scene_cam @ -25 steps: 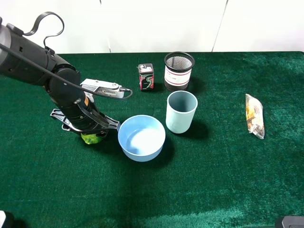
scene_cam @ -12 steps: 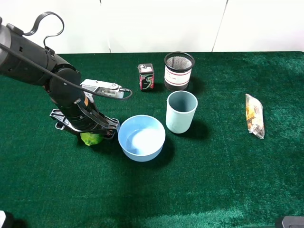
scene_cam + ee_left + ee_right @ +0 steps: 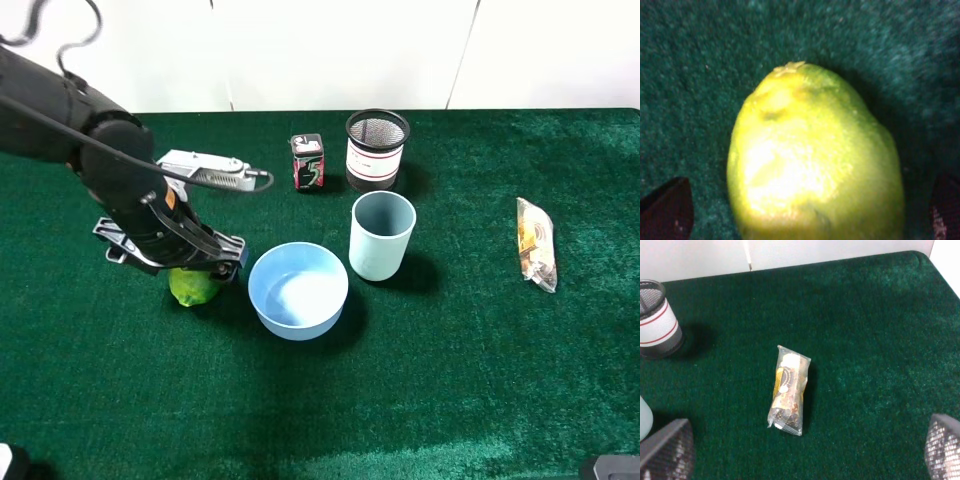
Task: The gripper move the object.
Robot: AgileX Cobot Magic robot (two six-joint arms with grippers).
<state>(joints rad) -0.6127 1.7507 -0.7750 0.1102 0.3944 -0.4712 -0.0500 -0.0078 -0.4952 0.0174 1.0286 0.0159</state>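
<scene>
On the bench [image 3: 450,380] I count one green fruit [image 3: 194,286], one blue bowl [image 3: 292,324], one grey-blue cup [image 3: 382,240], one mesh pot [image 3: 376,152], one red-black box [image 3: 307,162] and one wrapped snack [image 3: 535,245].

the desk [image 3: 470,400] wears a deep green plush cloth with a soft, napped pile that catches the light in patches. the object [image 3: 815,160], a lime-green fruit, has glossy skin, smooth but faintly dimpled. the blue bowl [image 3: 298,325] and the grey-blue cup [image 3: 382,240] look like smooth, satin plastic. the pen pot [image 3: 377,150] is black wire mesh with a white band. the packet [image 3: 788,390] is wrapped in clear, shiny, crinkled film. the fingers [image 3: 944,447] of the right gripper [image 3: 802,450] show a rough, cross-hatched face.
</scene>
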